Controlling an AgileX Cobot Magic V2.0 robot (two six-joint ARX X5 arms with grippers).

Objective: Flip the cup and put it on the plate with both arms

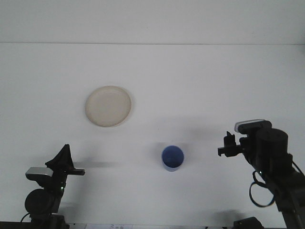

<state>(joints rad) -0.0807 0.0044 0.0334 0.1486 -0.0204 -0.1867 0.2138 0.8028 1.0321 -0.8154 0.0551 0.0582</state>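
A blue cup (172, 158) stands upright on the white table, mouth up, right of centre near the front. The cream plate (108, 106) lies bare to the cup's upper left, well apart from it. My right gripper (228, 145) hovers to the right of the cup, about a cup's width and more away, open and holding nothing. At the front left corner, my left gripper (67, 164) sits low, far from both cup and plate, with nothing in it.
The white table (200, 86) stretches back to a pale wall. The right arm's black body (271, 157) fills the front right corner, and the left arm's base (42, 200) fills the front left corner.
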